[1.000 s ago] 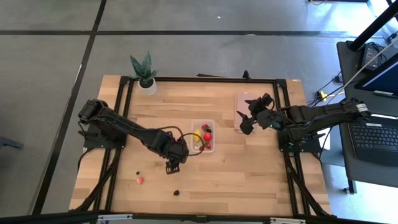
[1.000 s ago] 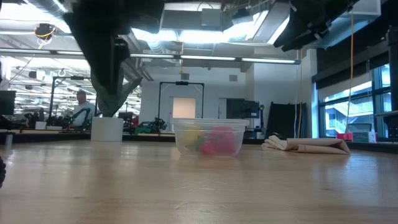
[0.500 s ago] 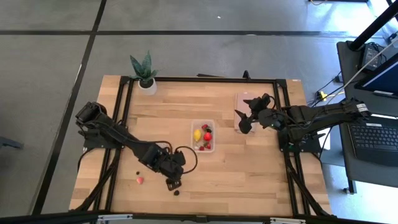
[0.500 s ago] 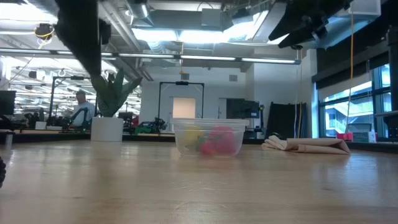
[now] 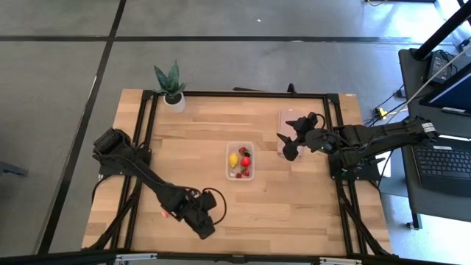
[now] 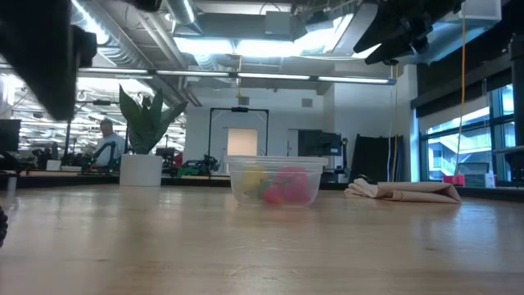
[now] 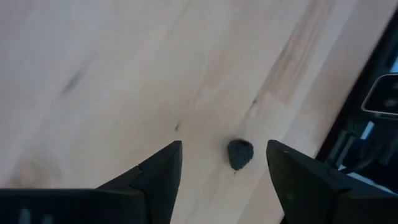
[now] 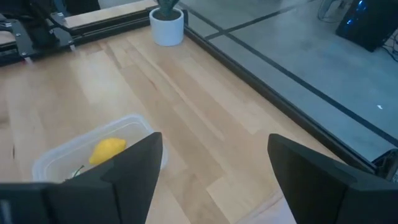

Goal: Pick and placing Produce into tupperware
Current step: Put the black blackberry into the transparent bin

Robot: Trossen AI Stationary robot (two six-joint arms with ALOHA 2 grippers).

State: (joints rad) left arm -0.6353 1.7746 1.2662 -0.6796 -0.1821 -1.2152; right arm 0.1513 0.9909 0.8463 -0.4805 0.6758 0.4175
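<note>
The clear tupperware (image 5: 241,147) stands mid-table, with a yellow lemon (image 5: 233,159) and red strawberries (image 5: 246,160) inside; the low view shows it too (image 6: 274,182). My left gripper (image 5: 204,225) is near the table's near edge, open and pointing down. In the left wrist view (image 7: 224,144) a small dark berry (image 7: 239,154) lies on the wood between its fingers, untouched. A pinkish piece (image 5: 164,214) lies on the table beside the left arm. My right gripper (image 5: 288,143) hovers open above the folded pinkish cloth (image 5: 284,118), right of the tupperware (image 8: 93,155).
A green potted plant (image 5: 171,88) stands at the far left corner of the table. The folded pinkish cloth lies right of the tupperware, under the right gripper. The table's dark frame edge (image 7: 367,106) runs close to the berry. Bare wood spans the near right of the table.
My left gripper has swung from beside the tupperware toward the table's near edge. It now stands over the dark berry, which it hides in the high view. The right arm has stayed almost still.
</note>
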